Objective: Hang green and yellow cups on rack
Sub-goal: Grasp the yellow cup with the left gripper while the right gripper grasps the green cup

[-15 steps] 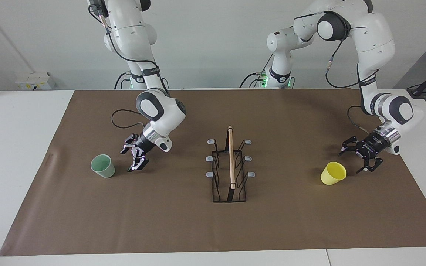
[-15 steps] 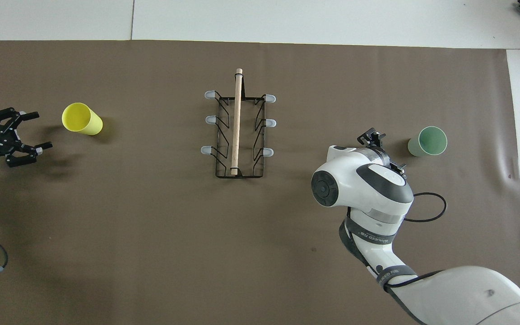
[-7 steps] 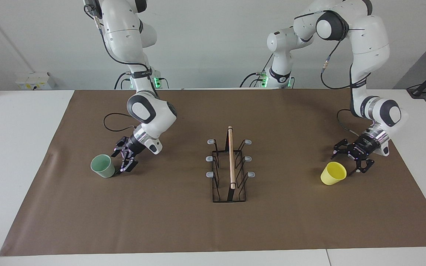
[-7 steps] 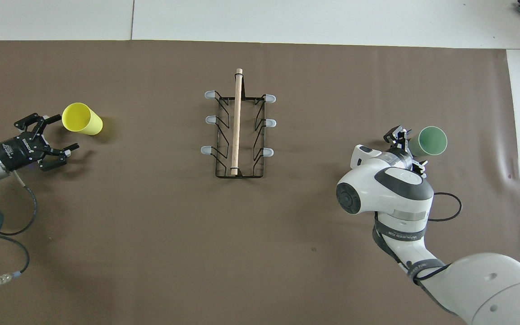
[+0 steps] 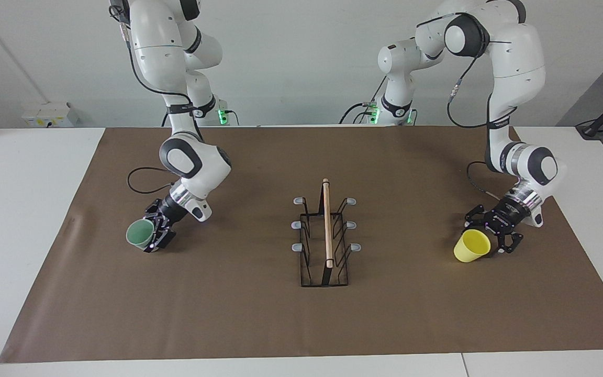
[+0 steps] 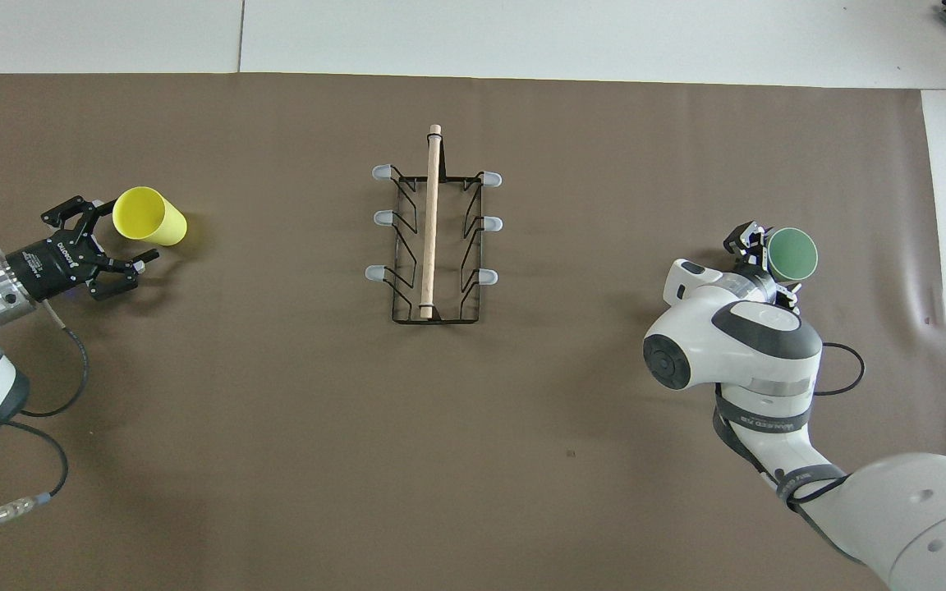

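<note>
One camera sits high across the worktop [image 5: 29,220] from the two robots, looking back at them and down, far enough to take in both arms up to the shoulders and the wall at their backs. The other hangs high over the robots' own end, looking forward and steeply down, so the arms enter from its left edge and its lower right corner. Both take in the brown mat [image 5: 259,324] with the rack [image 5: 325,235] at its middle, seen half a turn apart.

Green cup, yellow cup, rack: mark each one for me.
green cup [image 5: 140,233]: facing view, on its inner wall just inside the rim.
yellow cup [image 6: 149,217]: overhead view, on its side wall.
rack [image 5: 327,222]: facing view, on the wooden top rod.
</note>
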Robot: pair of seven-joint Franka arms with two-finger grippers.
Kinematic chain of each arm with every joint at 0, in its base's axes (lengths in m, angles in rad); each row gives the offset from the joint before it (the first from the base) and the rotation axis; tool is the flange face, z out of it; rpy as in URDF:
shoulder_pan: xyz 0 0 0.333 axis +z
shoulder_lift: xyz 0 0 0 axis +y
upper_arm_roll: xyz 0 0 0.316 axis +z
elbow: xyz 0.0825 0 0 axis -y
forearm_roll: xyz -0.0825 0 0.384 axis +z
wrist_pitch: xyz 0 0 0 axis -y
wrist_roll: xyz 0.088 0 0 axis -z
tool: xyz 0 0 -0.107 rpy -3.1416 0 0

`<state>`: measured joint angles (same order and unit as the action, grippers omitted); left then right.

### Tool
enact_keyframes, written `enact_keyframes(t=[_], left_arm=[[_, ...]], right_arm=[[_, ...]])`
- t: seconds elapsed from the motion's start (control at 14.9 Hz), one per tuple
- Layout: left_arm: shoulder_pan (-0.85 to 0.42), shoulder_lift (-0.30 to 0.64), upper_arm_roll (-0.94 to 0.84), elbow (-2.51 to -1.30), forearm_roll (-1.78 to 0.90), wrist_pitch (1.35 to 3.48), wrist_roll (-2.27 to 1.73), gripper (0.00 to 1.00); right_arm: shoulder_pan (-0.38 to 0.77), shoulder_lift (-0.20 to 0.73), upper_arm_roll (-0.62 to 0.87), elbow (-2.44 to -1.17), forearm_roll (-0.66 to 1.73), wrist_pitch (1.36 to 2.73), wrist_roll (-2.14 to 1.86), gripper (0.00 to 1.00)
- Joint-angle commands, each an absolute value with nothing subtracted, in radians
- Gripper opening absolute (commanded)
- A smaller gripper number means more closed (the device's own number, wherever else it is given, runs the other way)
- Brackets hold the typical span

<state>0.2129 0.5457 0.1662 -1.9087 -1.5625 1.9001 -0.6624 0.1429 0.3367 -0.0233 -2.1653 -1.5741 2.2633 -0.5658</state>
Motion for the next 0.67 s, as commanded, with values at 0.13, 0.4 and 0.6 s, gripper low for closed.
enact_keyframes(t=[0.13,0.4,0.6], left_arm=[[0.186,0.514,0.160,-1.947,-1.614,1.944,-0.640,1.00],[0.178,0.515,0.158,-1.948,-1.620,1.962,-0.632,1.00],[0.170,0.517,0.150,-1.950,-1.637,1.982,-0.623,1.00]], right_arm=[[0.072,0.348,-0.015,-2.175,-1.726,2.347,-0.520,0.28],[0.072,0.350,-0.015,-2.168,-1.726,2.349,-0.520,0.00],[0.074,0.350,-0.015,-2.164,-1.726,2.352,-0.538,0.00]])
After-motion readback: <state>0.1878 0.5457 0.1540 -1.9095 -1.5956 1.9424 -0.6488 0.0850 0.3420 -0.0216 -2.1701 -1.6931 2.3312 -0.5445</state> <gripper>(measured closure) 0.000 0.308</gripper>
